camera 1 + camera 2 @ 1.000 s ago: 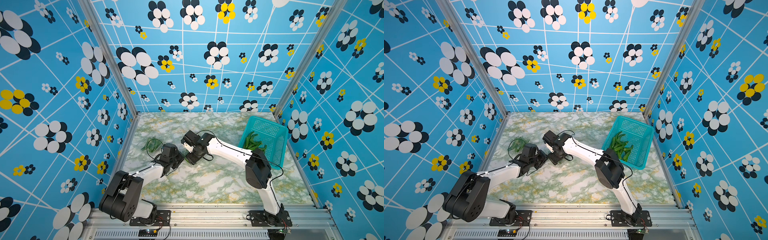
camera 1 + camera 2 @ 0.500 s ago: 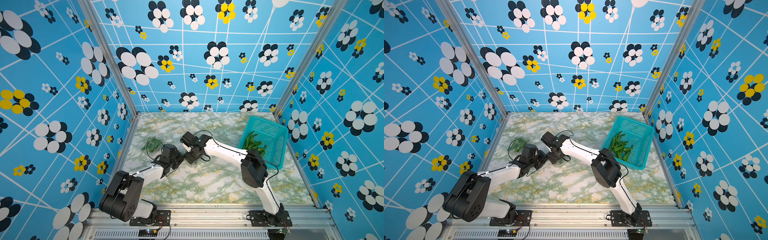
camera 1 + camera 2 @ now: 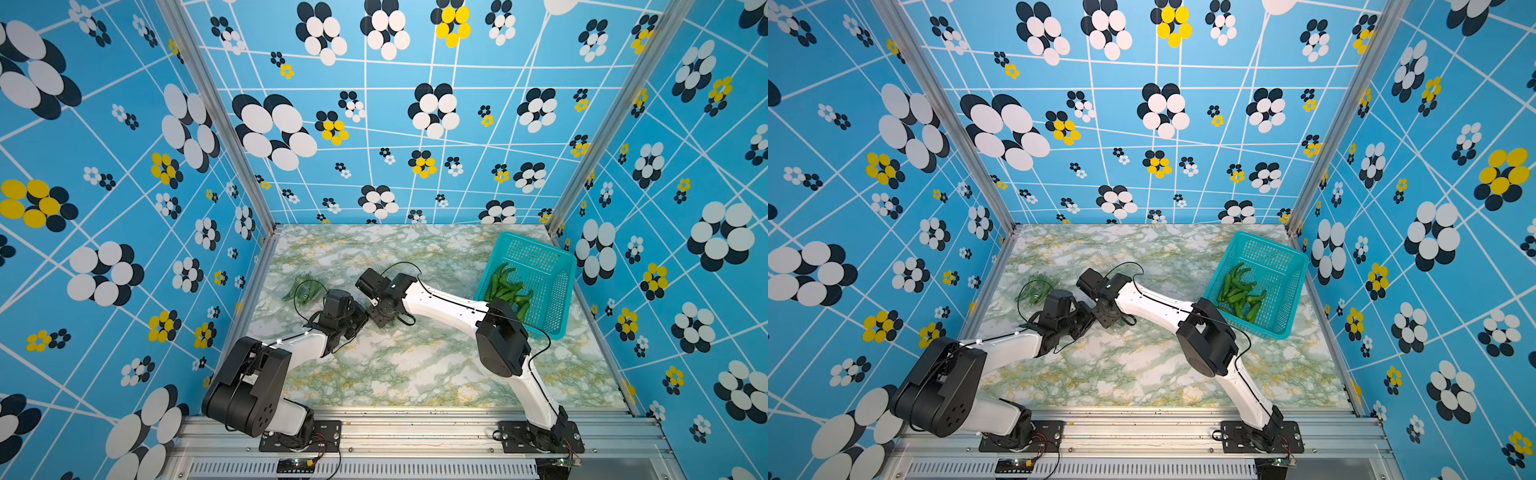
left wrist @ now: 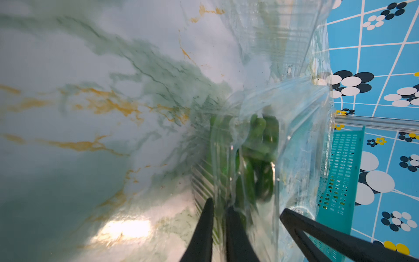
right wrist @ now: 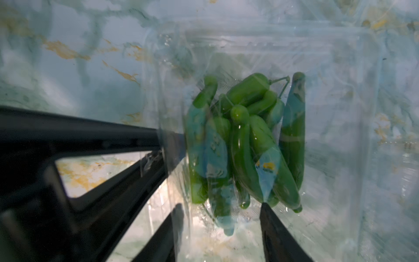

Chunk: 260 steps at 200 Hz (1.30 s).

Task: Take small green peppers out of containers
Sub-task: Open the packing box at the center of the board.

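the left claw (image 4: 219,204) is clenched on the ribbed wall of a clear container (image 4: 294,108), which sits left of centre on the marble desk (image 3: 415,365). small green peppers (image 5: 244,140) are bunched inside it. the right claw (image 5: 221,206) stands parted at the container's end, seemingly gripping nothing, though the plastic's glare blurs that. more peppers (image 3: 505,286) lie in the teal basket (image 3: 548,253).

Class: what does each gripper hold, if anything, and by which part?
The left gripper pinches the clear container by its ribbed wall; right gripper stands open near the peppers, holding nothing.
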Each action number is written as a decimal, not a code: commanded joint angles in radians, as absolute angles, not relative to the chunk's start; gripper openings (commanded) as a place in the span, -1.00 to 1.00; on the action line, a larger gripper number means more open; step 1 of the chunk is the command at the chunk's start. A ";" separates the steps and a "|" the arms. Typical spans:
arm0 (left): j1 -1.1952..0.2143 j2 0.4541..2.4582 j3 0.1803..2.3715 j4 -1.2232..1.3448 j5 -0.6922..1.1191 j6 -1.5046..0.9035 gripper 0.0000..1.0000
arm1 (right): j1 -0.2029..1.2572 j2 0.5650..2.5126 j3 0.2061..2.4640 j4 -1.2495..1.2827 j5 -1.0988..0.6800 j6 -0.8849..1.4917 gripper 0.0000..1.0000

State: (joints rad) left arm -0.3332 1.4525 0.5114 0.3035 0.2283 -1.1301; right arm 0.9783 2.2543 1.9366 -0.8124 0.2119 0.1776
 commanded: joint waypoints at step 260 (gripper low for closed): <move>-0.329 1.435 0.475 0.268 0.237 -1.094 -0.76 | 0.905 2.094 1.894 -0.822 0.389 0.141 -1.00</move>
State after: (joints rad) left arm -0.3294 1.4521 0.4911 0.3363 0.2623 -1.1221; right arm 0.9607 2.1399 1.8946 -0.7959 0.3634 0.1459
